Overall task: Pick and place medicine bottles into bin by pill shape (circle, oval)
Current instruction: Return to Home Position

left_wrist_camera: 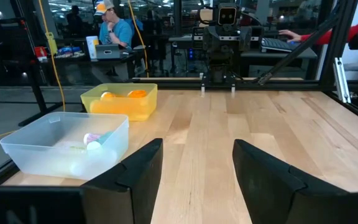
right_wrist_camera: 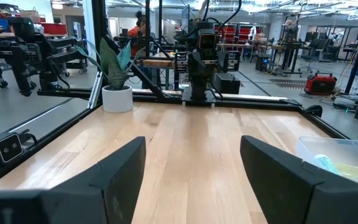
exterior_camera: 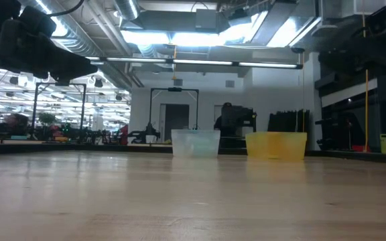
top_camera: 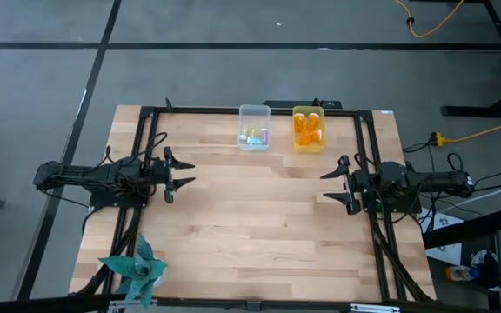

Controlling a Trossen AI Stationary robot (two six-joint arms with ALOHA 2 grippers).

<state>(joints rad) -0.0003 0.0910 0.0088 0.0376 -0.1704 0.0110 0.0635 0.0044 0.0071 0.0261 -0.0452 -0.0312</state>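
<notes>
Several amber-orange bottles [top_camera: 309, 129] lie in the yellow bin [top_camera: 310, 111] at the table's far edge; they also show in the left wrist view [left_wrist_camera: 135, 94]. Small pastel vials [top_camera: 254, 136] lie in the clear bin [top_camera: 254, 111] to its left; they also show in the left wrist view [left_wrist_camera: 92, 140]. My left gripper [top_camera: 183, 172] is open and empty at the table's left side, level, pointing right. My right gripper [top_camera: 331, 184] is open and empty at the table's right side, level, pointing left. Both stand near of the bins.
A teal leafy plant [top_camera: 135, 269] stands in a white pot [right_wrist_camera: 117, 98] at the table's near left corner. A dark frame [top_camera: 259, 109] runs along the table's far, left and right edges. People sit in the room beyond the table [left_wrist_camera: 114, 31].
</notes>
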